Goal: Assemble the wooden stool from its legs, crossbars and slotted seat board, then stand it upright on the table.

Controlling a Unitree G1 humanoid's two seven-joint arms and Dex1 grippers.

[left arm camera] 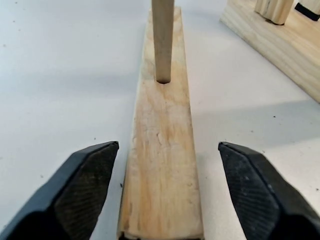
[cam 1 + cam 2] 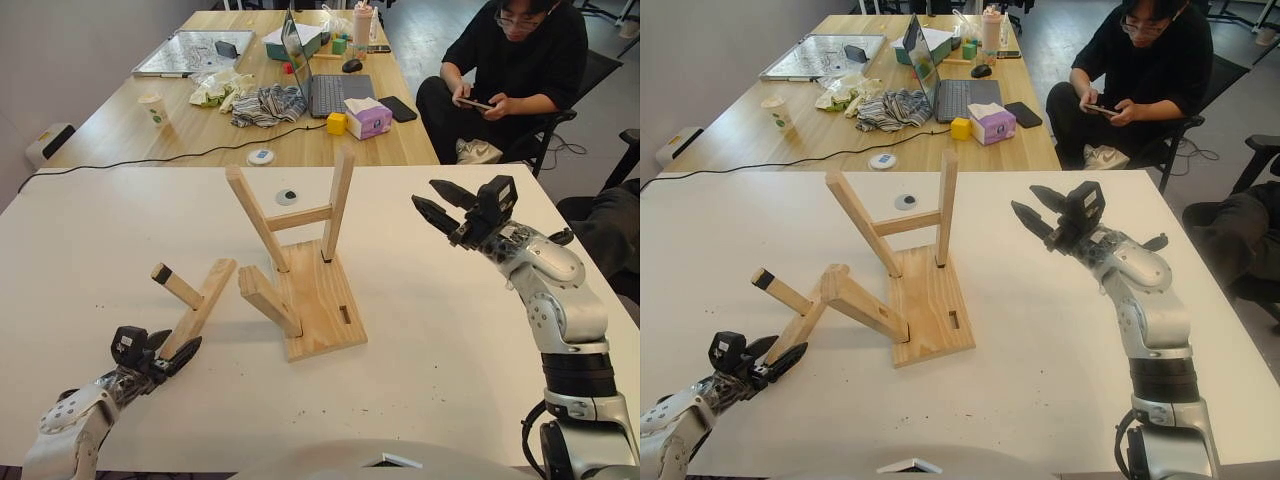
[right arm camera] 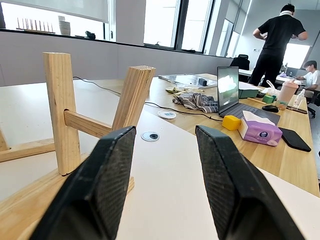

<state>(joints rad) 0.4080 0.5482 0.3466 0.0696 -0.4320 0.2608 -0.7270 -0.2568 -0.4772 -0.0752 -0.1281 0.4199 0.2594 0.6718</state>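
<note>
The slotted seat board lies flat on the white table. Two legs stand in it, joined by a crossbar. A second leg pair is at the board's left edge: one leg rests against the board, the other leg lies on the table, and a short bar sticks out to the left. My left gripper is open, its fingers on either side of that lying leg's near end. My right gripper hangs open in the air, right of the standing legs.
A small round disc lies on the table behind the stool. Beyond stands a wooden table with a laptop, a cup, cloths and a cable. A person sits at the back right. Free room lies right of the board.
</note>
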